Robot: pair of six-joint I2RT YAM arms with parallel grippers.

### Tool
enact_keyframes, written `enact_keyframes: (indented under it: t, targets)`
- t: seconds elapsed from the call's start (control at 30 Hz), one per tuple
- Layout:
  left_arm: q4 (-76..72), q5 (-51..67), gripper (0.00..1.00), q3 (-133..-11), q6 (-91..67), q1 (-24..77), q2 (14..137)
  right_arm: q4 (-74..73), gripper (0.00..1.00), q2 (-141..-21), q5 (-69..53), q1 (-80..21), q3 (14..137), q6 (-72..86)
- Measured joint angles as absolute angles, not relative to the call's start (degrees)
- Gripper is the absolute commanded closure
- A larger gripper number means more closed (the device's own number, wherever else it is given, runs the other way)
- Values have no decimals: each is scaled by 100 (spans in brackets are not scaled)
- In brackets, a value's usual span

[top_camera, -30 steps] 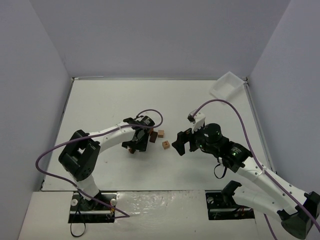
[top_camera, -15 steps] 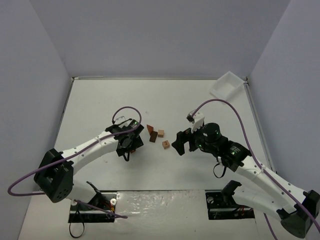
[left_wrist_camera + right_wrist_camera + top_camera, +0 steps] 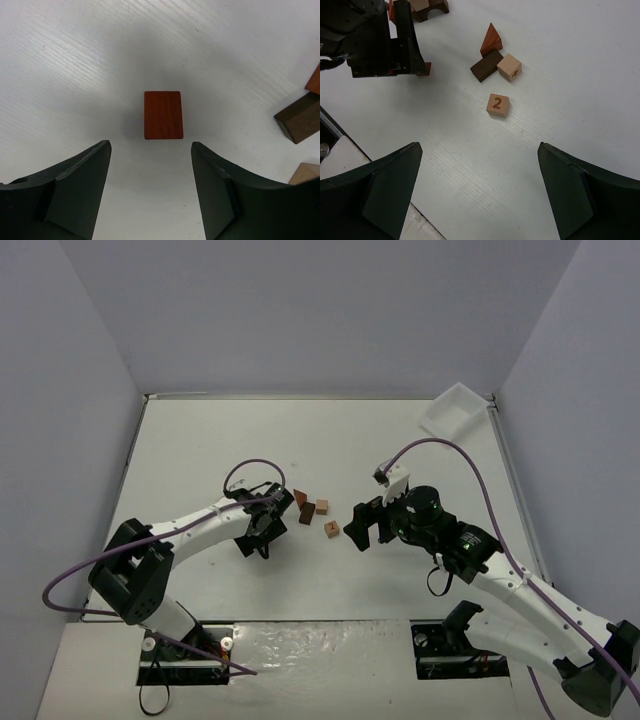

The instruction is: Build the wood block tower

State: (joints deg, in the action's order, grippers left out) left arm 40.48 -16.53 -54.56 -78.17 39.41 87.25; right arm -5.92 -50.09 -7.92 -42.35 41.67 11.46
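Observation:
A red-brown block (image 3: 163, 114) lies flat on the table just ahead of my left gripper (image 3: 150, 147), which is open with nothing between its fingers. To its right lie a dark brown block (image 3: 300, 118), a red wedge (image 3: 491, 41) and a pale cube (image 3: 509, 67). The pale cube printed with a 2 (image 3: 498, 105) sits alone, ahead of my open, empty right gripper (image 3: 478, 147). In the top view the left gripper (image 3: 262, 530) is left of these blocks and the right gripper (image 3: 360, 530) is right of them. A small cluster of tan and brown blocks, the tower (image 3: 420, 6), shows behind the left gripper.
A white tray (image 3: 450, 410) rests at the table's far right corner. Walls close the table (image 3: 200, 440) on three sides. Purple cables loop over both arms.
My left gripper has shifted left and nearer, away from the loose blocks, and its arm has swung. The right arm and the blocks have stayed put.

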Motion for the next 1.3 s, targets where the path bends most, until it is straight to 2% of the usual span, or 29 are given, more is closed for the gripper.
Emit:
enact_keyframes:
  t: [0.73, 1.07, 1.3]
  targets:
    - [3846, -1577, 60, -5794, -7493, 3664, 9309, -688, 1, -4960, -788, -4235, 4167, 1146]
    - [3846, -1483, 62, -5798, -7450, 3624, 9334, -694, 1, -4960, -769, -4235, 4167, 1146]
    - [3846, -1478, 72, -5798, -7415, 3590, 9334, -696, 1, -4960, -746, -4235, 4167, 1146]
